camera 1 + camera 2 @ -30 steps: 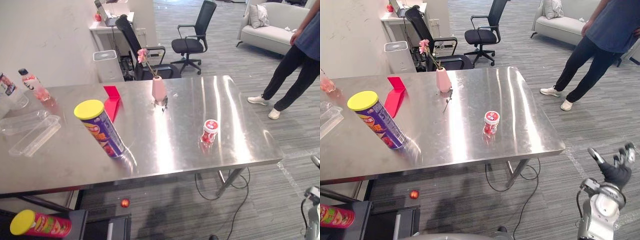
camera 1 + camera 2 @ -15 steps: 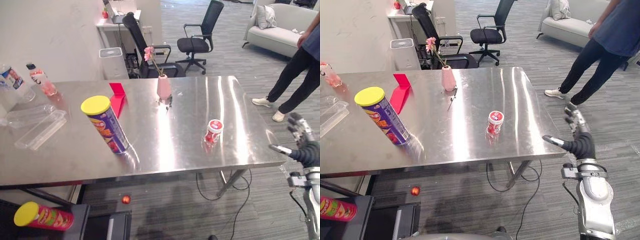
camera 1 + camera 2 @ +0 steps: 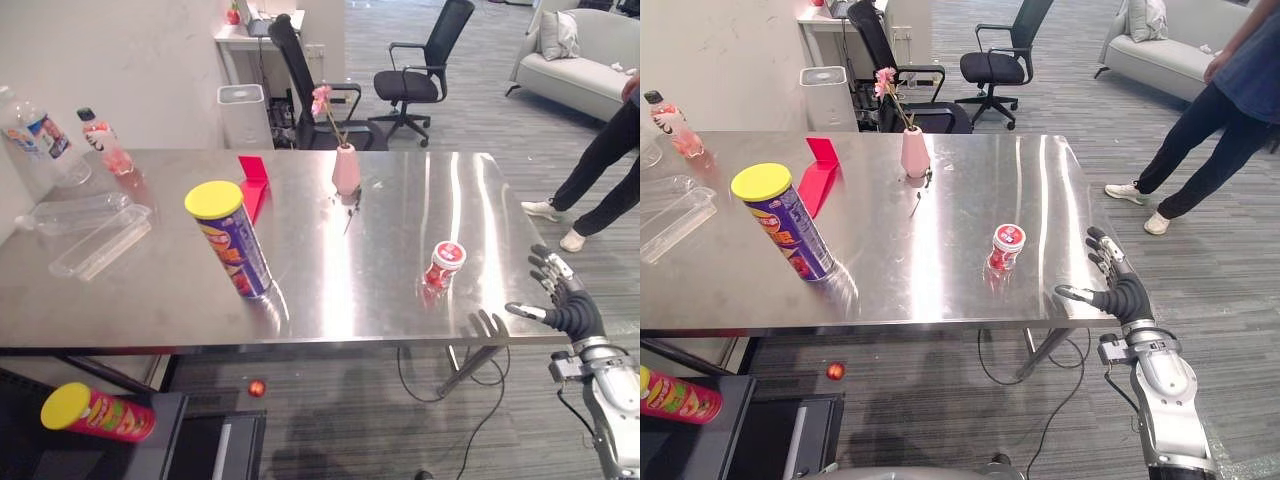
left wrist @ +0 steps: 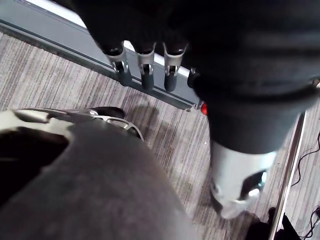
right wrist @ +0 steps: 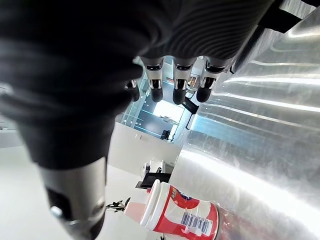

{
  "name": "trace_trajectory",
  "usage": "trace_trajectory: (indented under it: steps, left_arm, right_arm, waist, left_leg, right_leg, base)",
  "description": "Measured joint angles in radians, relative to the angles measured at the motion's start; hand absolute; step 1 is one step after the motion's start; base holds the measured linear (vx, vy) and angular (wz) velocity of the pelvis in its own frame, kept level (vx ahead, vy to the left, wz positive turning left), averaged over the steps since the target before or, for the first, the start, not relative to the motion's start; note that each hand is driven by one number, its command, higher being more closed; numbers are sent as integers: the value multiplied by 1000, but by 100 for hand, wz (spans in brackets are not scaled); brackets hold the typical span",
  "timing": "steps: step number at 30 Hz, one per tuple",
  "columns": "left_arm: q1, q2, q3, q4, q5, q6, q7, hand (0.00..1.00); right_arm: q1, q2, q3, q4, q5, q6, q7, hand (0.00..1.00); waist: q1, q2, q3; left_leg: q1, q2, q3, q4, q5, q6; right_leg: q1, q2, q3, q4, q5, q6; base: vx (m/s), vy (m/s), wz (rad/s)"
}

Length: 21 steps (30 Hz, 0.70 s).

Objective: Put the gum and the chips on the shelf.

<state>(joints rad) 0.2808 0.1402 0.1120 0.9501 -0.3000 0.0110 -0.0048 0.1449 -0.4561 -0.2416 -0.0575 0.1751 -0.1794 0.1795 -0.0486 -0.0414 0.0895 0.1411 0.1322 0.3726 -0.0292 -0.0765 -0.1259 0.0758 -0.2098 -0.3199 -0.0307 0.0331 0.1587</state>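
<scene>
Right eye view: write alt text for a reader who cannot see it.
The robot's open right hand hovers at the right edge of the steel table, beside but not touching a red-and-white gum jar. Farther left stands a yellow-lidded purple chips can; a person stands beyond the table.

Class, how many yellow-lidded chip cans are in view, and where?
2. The purple chips can stands on the steel table; the red chips can stands on a dark surface below its near left corner. More may be hidden.
</scene>
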Motion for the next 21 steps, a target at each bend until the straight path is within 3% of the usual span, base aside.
trace_trajectory:
  steps: [13,21]
  left_arm:
    - [-2,16,-33,3,0,22,-1,0]
    - [1,17,-39,1,-4,23,-1,0]
  right_arm:
    - [-75,0,16,131,-5,-4,-66,0]
    - [-130,0,22,190,-19,-4,-68,0]
  waist:
    - [17,-2,0]
    - [26,-2,1]
  left_leg:
    - [2,-11,-32,-56,47,8]
    - [-3,-16,-59,-64,56,12]
  right_leg:
    - [-3,-2,-23,2,-4,-6]
    - [0,-5,-43,3,-4,-6]
  base:
    - [-24,-11,7]
    - [-12,-7,8]
